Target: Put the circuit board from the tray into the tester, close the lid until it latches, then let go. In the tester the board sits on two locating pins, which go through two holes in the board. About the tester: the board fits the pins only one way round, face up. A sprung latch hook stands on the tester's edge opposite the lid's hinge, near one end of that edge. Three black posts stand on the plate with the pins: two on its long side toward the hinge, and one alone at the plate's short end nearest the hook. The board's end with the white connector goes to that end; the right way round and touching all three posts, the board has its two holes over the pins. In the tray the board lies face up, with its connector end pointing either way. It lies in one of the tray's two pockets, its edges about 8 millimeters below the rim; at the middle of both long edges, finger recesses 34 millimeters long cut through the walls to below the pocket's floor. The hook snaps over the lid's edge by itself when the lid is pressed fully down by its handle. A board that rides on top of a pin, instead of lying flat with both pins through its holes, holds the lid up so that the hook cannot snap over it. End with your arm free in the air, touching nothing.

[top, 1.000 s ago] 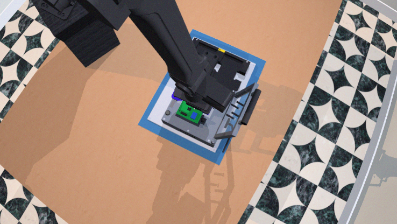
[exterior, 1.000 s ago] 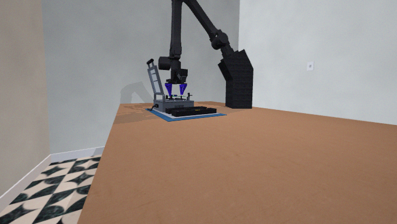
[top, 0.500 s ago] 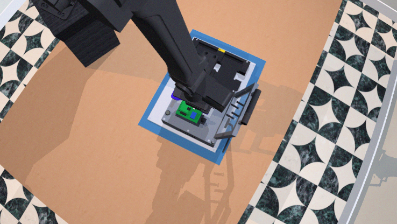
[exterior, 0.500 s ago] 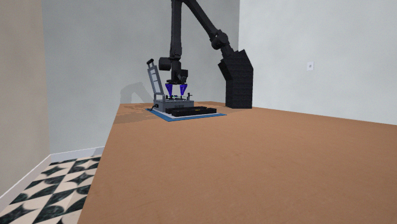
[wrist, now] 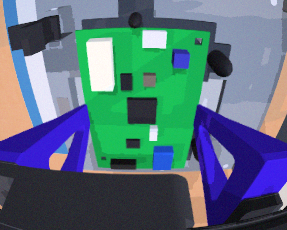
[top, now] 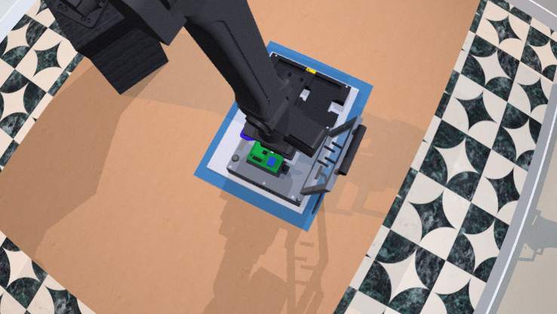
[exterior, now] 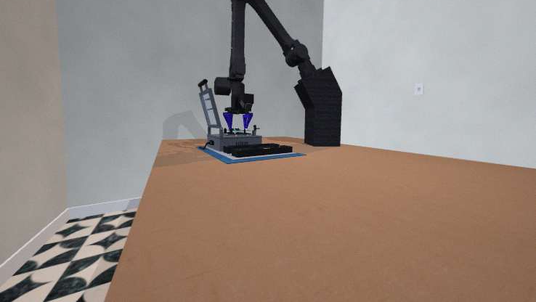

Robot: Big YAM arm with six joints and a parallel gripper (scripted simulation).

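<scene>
The green circuit board (wrist: 142,98) is between my gripper's (wrist: 142,136) blue fingers, which grip its two long edges. Its white connector (wrist: 101,63) is at the far end in the wrist view. The board is low over the grey tester's plate (top: 267,170); it also shows in the top view (top: 266,159). Black posts show at the board's far end (wrist: 137,19) and right side (wrist: 219,62). I cannot tell whether the board rests on the pins. The tester's lid (top: 328,154) stands open, its black handle (top: 348,150) at the top. In the exterior view the gripper (exterior: 237,124) is just above the tester (exterior: 235,139).
The black tray (top: 314,88) lies beside the tester on the blue mat (top: 283,129); both pockets look empty. The arm hides part of the tray and tester. The arm's dark base block (exterior: 320,109) stands behind the mat.
</scene>
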